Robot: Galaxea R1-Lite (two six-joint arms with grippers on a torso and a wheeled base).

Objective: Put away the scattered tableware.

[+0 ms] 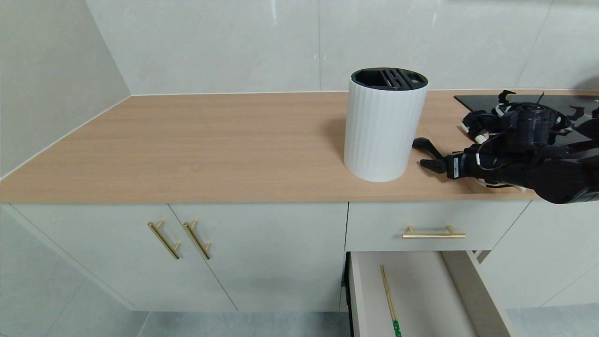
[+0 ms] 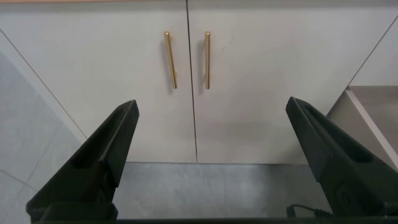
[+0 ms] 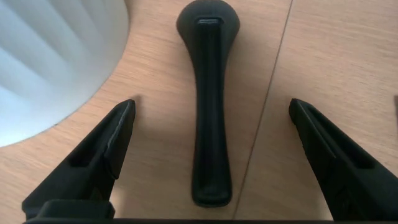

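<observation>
A black spoon lies flat on the wooden counter (image 1: pixel 210 145), its wider end close to the white ribbed holder (image 1: pixel 383 131) (image 3: pixel 50 56) with a black slotted top. My right gripper (image 1: pixel 433 159) (image 3: pixel 211 109) is low over the counter, open, with one finger on each side of the handle and not touching it. My left gripper (image 2: pixel 211 109) is open and holds nothing, facing the cabinet doors (image 2: pixel 186 81) below the counter.
Under the counter at the right, a drawer (image 1: pixel 458 290) stands pulled out with a wooden chopstick (image 1: pixel 388 292) with a green tip inside. A black cooktop (image 1: pixel 472 100) sits at the counter's far right. The counter's left half is bare wood.
</observation>
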